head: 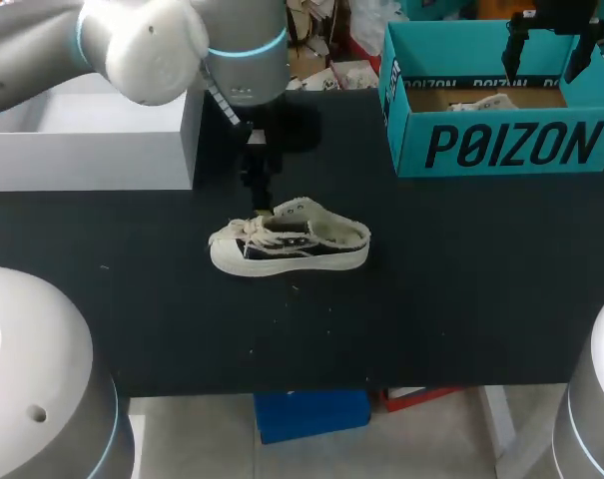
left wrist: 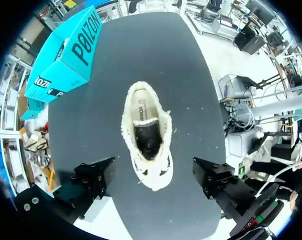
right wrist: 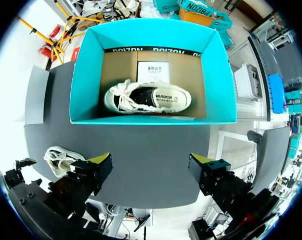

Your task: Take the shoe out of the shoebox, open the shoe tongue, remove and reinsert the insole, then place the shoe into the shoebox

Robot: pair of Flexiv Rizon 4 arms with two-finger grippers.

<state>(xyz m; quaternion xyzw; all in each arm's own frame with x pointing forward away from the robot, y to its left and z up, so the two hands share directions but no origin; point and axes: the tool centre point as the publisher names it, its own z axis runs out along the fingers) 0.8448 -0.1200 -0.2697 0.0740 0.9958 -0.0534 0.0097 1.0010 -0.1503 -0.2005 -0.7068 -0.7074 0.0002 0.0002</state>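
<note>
Well, nearest on the black table (head: 431, 319) the shoe (head: 290, 239) stands upright on its white sole, near the middle. With the far edge of the table taken as 12 o'clock, its toe points to 9 o'clock and its heel to 3 o'clock. The laces lie loose over the front part.

In the left wrist view the mouth of the shoe is wide, the pale insole (left wrist: 141, 112) shows inside at the heel part, and deeper toward the toe it is dark.

The left gripper (left wrist: 153, 180) hangs over the shoe, just at its 12 o'clock side in the head view. Its two fingers (left wrist: 93, 180) are spread wide, one on each side of the toe, and both are apart from the shoe. It holds nothing.

A white box (head: 92, 140) stands at about 10 o'clock from the shoe, at the far left of the table.

At about 2 o'clock stands the teal shoebox (head: 501, 150), open at the top, well apart from the shoe. A second shoe (right wrist: 147, 97) lies inside it on the brown bottom, and a white card (right wrist: 155, 70) lies just beside that shoe.

Farthest, the right gripper (head: 549, 50) hangs over the shoebox. Its fingers (right wrist: 102, 161) with the yellow tips are also far apart and they touch nothing.
</note>
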